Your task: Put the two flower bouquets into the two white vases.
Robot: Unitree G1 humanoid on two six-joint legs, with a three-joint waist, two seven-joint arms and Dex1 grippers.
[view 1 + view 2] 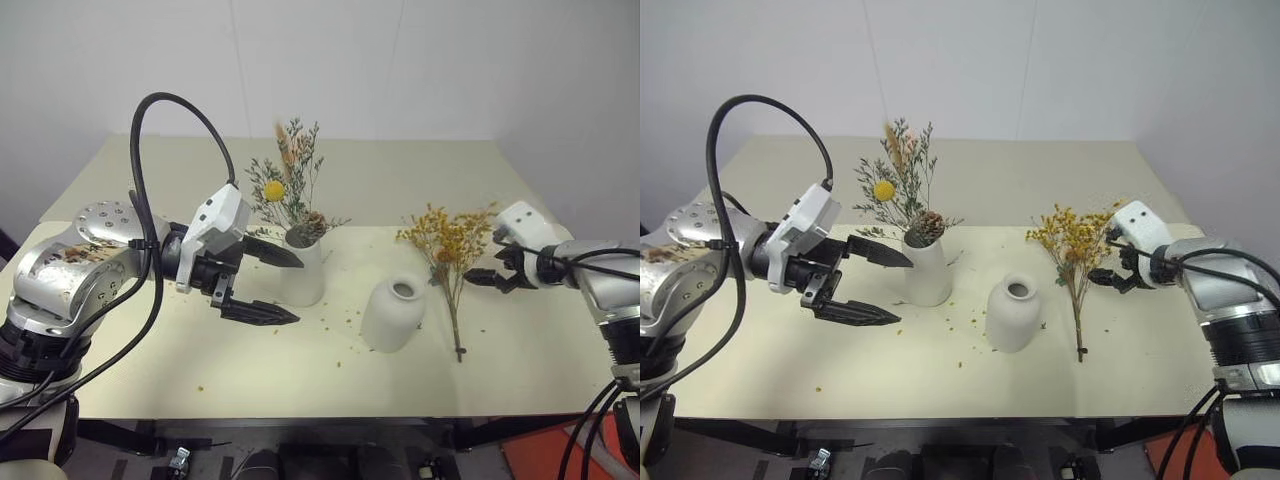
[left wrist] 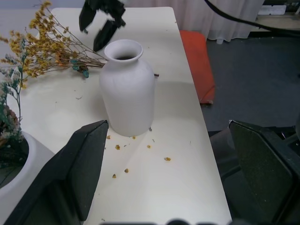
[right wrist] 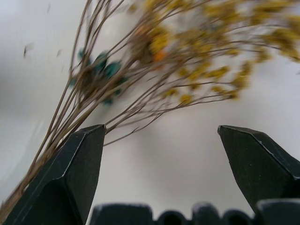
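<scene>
The sparse grey-green bouquet (image 1: pixel 290 190) stands upright in the tall white vase (image 1: pixel 305 275) at the table's middle. To its right the shorter bottle-shaped vase (image 1: pixel 393 313) stands with nothing in it. The bushy yellow-orange bouquet (image 1: pixel 448 250) lies flat on the table right of that vase, stems toward the front. My left gripper (image 1: pixel 299 291) hangs open just left of the tall vase, its fingers pointing right toward it. My right gripper (image 1: pixel 484 269) is open beside the yellow bouquet's right side, low over the table, with the stems (image 3: pixel 140 70) just ahead of its fingers.
Small yellow petal crumbs (image 1: pixel 335 320) are scattered on the cream table (image 1: pixel 200 340) around the vases. A white wall stands behind the table. A red-orange object (image 2: pixel 199 61) lies on the floor past the table's front edge, near its right corner.
</scene>
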